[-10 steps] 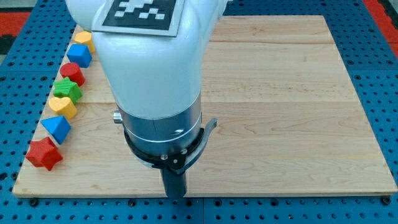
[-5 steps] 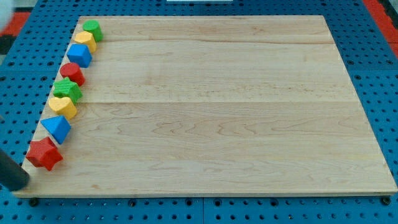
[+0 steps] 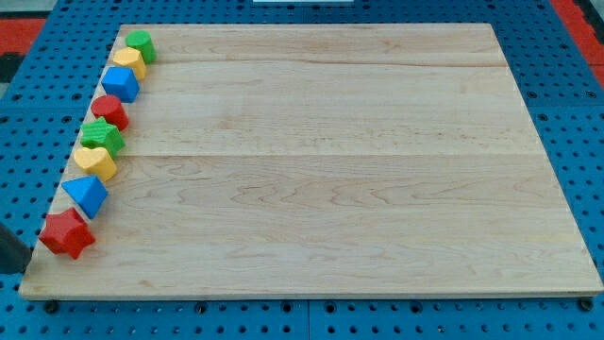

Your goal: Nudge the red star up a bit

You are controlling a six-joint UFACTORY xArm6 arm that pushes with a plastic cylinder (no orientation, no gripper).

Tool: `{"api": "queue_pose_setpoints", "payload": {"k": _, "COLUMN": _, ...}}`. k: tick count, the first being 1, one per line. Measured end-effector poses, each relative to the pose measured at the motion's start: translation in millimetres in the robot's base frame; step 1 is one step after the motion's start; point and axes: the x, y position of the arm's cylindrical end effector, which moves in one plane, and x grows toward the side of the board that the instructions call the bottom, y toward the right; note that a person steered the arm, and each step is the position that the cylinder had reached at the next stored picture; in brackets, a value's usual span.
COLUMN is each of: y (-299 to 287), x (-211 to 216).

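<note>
My tip [image 3: 23,270] sits at the frame's far lower left, a bare rod grasping nothing, just below-left of the red star [image 3: 67,233] on the tabletop [image 3: 359,170]. Push upward and I risk ramming the star into the blue block [image 3: 87,195] right above, jostling the yellow block [image 3: 96,162] and the green star [image 3: 102,137] beyond.

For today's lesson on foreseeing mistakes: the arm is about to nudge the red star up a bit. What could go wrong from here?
1. The blue block sits right above the red star, so an upward push would likely shove it, and perhaps the yellow block beyond.
2. The star lies at the board's left edge; an off-centre push may slide it off.
3. My tip is at the view's left edge, below-left of the star, so it may push sideways.
</note>
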Motion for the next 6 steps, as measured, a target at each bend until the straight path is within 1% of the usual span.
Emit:
{"api": "queue_pose_setpoints", "payload": {"k": 5, "y": -2, "x": 0}}
{"api": "queue_pose_setpoints", "payload": {"k": 6, "y": 9, "x": 6}}
